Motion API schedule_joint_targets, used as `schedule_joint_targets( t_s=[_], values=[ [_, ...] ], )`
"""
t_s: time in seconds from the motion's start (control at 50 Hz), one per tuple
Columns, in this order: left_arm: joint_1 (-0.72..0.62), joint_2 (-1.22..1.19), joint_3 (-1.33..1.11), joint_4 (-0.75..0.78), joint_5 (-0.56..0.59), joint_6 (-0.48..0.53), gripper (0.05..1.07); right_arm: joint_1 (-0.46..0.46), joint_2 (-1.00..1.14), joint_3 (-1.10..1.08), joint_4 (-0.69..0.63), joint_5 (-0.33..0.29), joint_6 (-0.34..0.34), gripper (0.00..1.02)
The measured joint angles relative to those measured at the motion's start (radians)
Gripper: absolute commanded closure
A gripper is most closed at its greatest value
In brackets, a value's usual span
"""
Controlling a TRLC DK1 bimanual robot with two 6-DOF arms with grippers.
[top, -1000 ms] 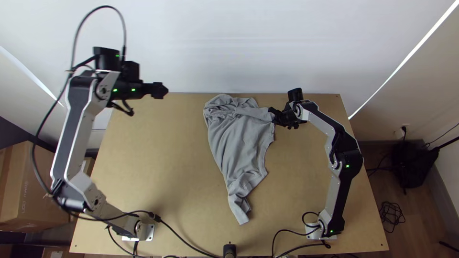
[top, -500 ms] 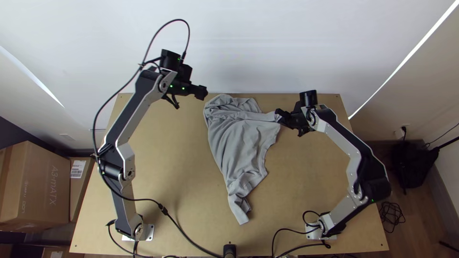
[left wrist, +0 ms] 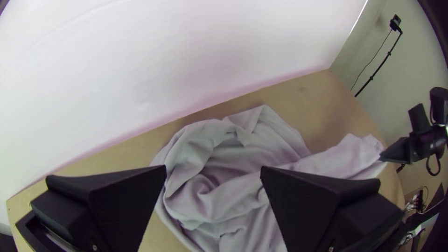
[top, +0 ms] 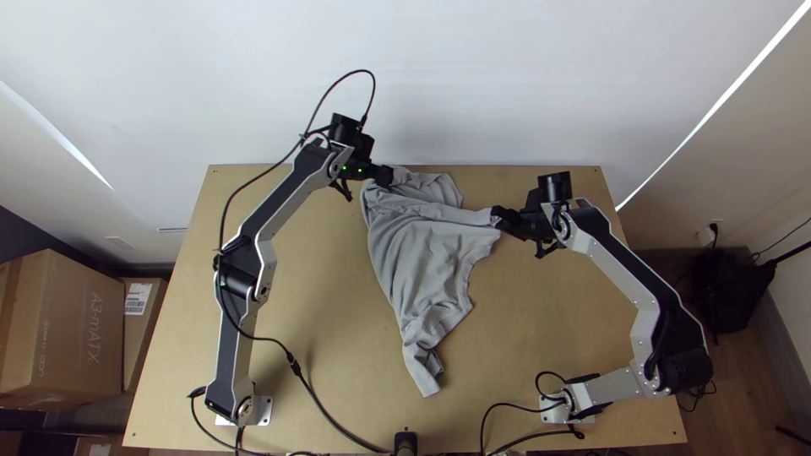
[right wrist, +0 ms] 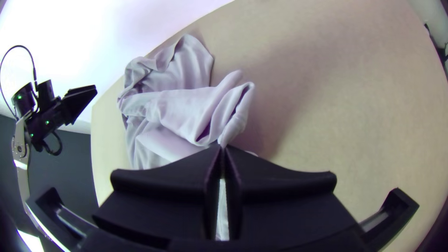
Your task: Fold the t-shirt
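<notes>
The grey t-shirt [top: 427,253] lies crumpled on the table, bunched at its far left part and narrowing to a strip near the table's front. My left gripper [top: 389,176] is at the bunched far left corner; in its wrist view the left gripper [left wrist: 213,170] stands open, with bunched cloth [left wrist: 210,196] beyond and between its fingers. At the shirt's right side is my right gripper [top: 497,218]. In the right wrist view the right gripper [right wrist: 222,147] is shut on a gathered edge of the t-shirt [right wrist: 177,112].
Bare wooden table [top: 541,312] lies to the shirt's right and more to its left. A white wall [top: 507,84] rises behind the far edge. Cables [top: 325,409] run along the front left. Cardboard boxes [top: 68,329] stand off the table's left side.
My left gripper has come from the far left to the shirt's far left corner. The right gripper has shifted a little right, drawing the held cloth with it.
</notes>
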Motion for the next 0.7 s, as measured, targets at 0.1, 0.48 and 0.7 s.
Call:
schedule_joint_targets(
  t_s=[0.1, 0.48, 0.7],
  values=[
    [-0.010, 0.032, 0.002, 0.058, -0.016, 0.000, 0.11, 0.003, -0.031, -0.023, -0.001, 0.000, -0.003, 1.00],
    [-0.014, 0.155, 0.010, 0.185, -0.103, 0.001, 0.11, 0.075, -0.154, -0.097, 0.019, -0.033, 0.007, 1.00],
    [-0.021, 0.192, 0.010, 0.251, -0.105, -0.002, 0.96, 0.081, -0.271, -0.138, 0.054, -0.076, 0.010, 1.00]
  ],
)
